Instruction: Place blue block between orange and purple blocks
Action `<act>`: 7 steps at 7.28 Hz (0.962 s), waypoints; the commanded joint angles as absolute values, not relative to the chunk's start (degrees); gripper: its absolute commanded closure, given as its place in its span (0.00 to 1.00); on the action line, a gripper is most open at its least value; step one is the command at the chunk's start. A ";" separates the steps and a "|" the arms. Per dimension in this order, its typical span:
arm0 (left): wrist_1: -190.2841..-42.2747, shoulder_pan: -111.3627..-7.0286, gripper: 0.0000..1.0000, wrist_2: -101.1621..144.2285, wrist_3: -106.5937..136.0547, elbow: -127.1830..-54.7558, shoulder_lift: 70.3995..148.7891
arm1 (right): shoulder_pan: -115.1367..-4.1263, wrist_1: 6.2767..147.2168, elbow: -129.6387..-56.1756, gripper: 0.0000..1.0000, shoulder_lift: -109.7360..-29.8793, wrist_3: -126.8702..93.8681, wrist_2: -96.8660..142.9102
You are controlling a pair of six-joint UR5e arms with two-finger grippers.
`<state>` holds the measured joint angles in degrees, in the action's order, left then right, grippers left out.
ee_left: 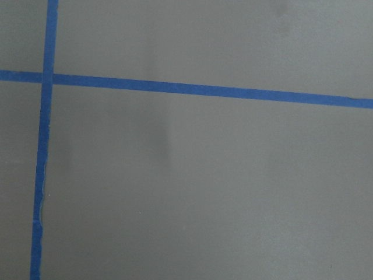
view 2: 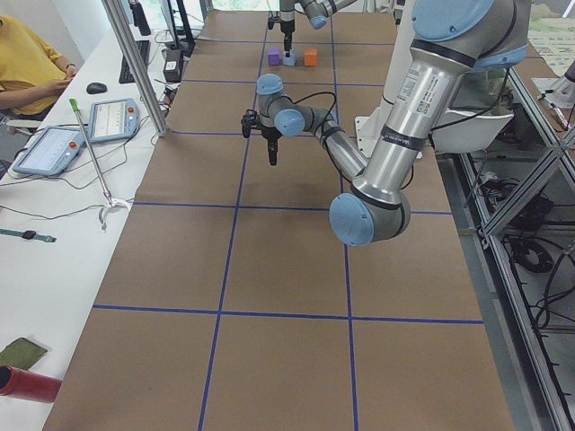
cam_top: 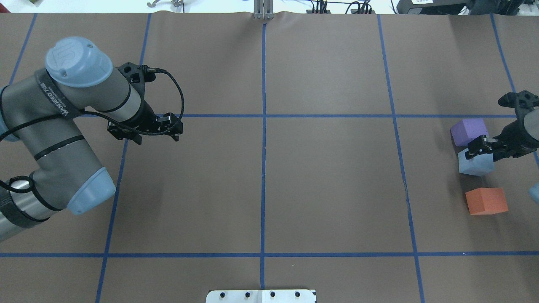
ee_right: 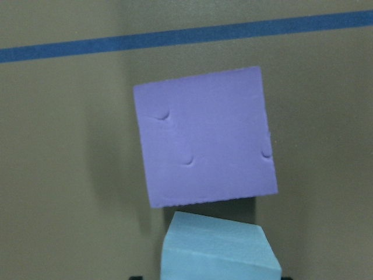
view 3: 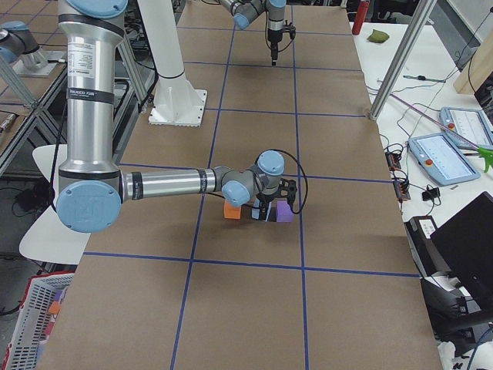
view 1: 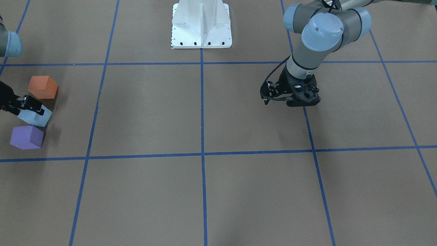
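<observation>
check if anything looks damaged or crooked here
The purple block has a few small dents in its top face, plain in the right wrist view: two left of the middle and one at the right edge. The blue block and orange block look undamaged.

A robotics lab: table point(view 2: 287, 260) gridded in blue tape point(view 2: 287, 314), teach pendants point(view 2: 115, 118) beside it, an operator point(view 2: 27, 58) seated

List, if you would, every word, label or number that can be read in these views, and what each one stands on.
"UR": logo moulded on the blue joint cap of the left arm, barely legible.
White lettering on the black band round that arm: too blurred to read.
Label on the right arm: too small to read.
The blue block, orange block and purple block: no markings.
</observation>
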<state>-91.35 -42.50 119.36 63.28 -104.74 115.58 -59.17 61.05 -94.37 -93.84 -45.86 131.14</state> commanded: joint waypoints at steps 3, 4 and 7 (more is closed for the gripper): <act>-91.41 -42.45 0.00 119.27 63.19 -104.59 115.58 | -62.55 61.17 -107.28 0.00 -100.26 -45.53 131.22; -91.41 -42.45 0.00 119.35 63.19 -104.76 115.58 | -65.28 61.43 -107.58 0.00 -100.20 -45.27 131.31; -91.14 -45.68 0.00 119.00 55.77 -108.01 113.66 | -73.18 65.79 -104.51 0.00 -98.36 -35.74 132.54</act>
